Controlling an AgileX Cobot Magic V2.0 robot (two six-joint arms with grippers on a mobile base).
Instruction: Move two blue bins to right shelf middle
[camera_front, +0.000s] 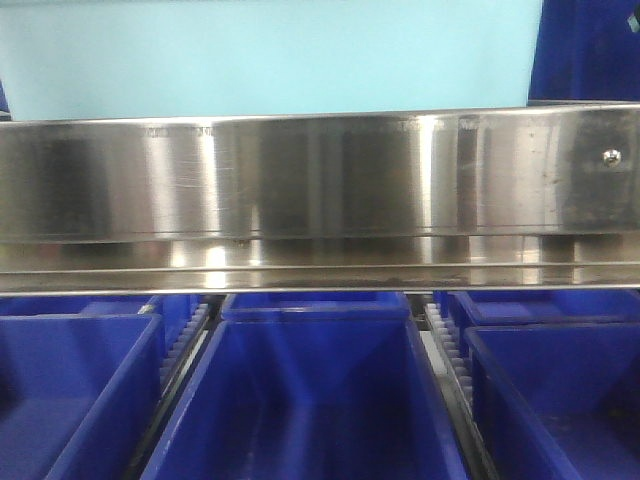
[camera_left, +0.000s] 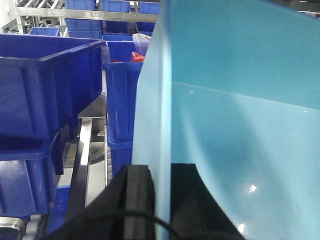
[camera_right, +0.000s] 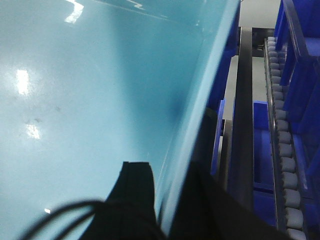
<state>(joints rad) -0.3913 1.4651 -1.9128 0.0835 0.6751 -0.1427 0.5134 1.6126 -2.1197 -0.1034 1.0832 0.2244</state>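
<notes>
**Both grippers clamped on the light blue bin at the shelf**

The light blue bin (camera_left: 240, 125) fills the left wrist view, and its wall runs straight up through the left gripper (camera_left: 161, 172). The jaws are clenched on that wall. One black finger (camera_left: 137, 195) presses the outer face and the other sits inside the bin. A thin black cable (camera_left: 125, 216) loops across the base of the fingers.

In the right wrist view the right gripper (camera_right: 167, 172) also grips the bin wall tight. Here one finger (camera_right: 132, 195) lies against the glossy inner face and its partner is on the outside of the rim.

From the front camera, the bin's pale surface (camera_front: 270, 55) sits just above the steel shelf rail (camera_front: 320, 180).

Beyond the left jaws, on the outer side, dark blue bins (camera_left: 45, 85) stand stacked. Further ahead a narrower bin (camera_left: 122, 80) holds something red (camera_left: 136, 56). Outside the right jaws a roller track (camera_right: 282, 145) runs alongside, with more dark blue plastic next to it. Below the rail, the front camera shows a row of open dark blue bins (camera_front: 310, 400) side by side. Another dark blue bin (camera_front: 590, 50) stands above the rail, beside the light one.
</notes>
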